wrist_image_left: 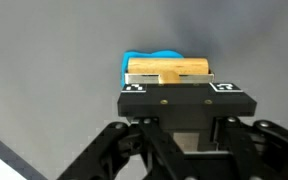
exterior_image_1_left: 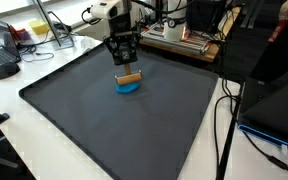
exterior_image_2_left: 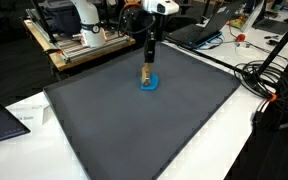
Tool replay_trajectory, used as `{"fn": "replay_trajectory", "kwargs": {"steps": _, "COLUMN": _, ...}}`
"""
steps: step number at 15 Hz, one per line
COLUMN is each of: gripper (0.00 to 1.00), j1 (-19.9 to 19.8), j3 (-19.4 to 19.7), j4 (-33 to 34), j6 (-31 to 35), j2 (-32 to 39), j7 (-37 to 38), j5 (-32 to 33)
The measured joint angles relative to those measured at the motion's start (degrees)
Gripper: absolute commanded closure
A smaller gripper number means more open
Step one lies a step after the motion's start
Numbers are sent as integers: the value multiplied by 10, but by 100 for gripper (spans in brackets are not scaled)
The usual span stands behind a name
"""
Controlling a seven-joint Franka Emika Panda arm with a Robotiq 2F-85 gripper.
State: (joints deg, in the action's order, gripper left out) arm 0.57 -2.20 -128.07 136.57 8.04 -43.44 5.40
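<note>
The gripper (exterior_image_1_left: 128, 68) was seen clenched on the handle of a wooden roller, which was held crosswise below the 2 fingertips with its long side level. Directly beneath the roller a blue disc (exterior_image_1_left: 129, 87) was found lying flat on a grey mat (exterior_image_1_left: 104, 125); whether roller and disc were touching could not be told, as no gap between them was made out. In that exterior view the held roller was placed toward 12 o'clock from the mat's middle, near the far edge. In an exterior view from another side the gripper (exterior_image_2_left: 148, 68) was shown pointing straight down, the wooden roller (exterior_image_2_left: 147, 74) at its tip and the blue disc (exterior_image_2_left: 149, 84) just under it, again toward 12 o'clock on the grey mat (exterior_image_2_left: 134, 135). In the wrist view the gripper (wrist_image_left: 177, 90) was seen entering from 6 o'clock, the wooden roller's handle (wrist_image_left: 170, 69) was pinched between the marked finger pads (wrist_image_left: 134, 88), and the blue disc (wrist_image_left: 149, 56) was glimpsed past the roller at 12 o'clock. A wooden-topped stand (exterior_image_2_left: 79, 52) was set beyond the mat at 10 o'clock, and cables (exterior_image_2_left: 264, 78) were spread at 3 o'clock.
</note>
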Motion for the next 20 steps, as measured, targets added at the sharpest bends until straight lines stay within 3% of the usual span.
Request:
{"fn": "replay_trajectory", "kwargs": {"steps": 15, "gripper": 78, "j1": 0, "j3": 0, "j4": 0, "j6": -1, "j2": 1, "j7": -2, "j5": -1}}
{"fn": "replay_trajectory", "kwargs": {"steps": 20, "gripper": 78, "j1": -41, "j3": 5, "j4": -11, "j6": -1, "j2": -7, "j7": -122, "j5": -68}}
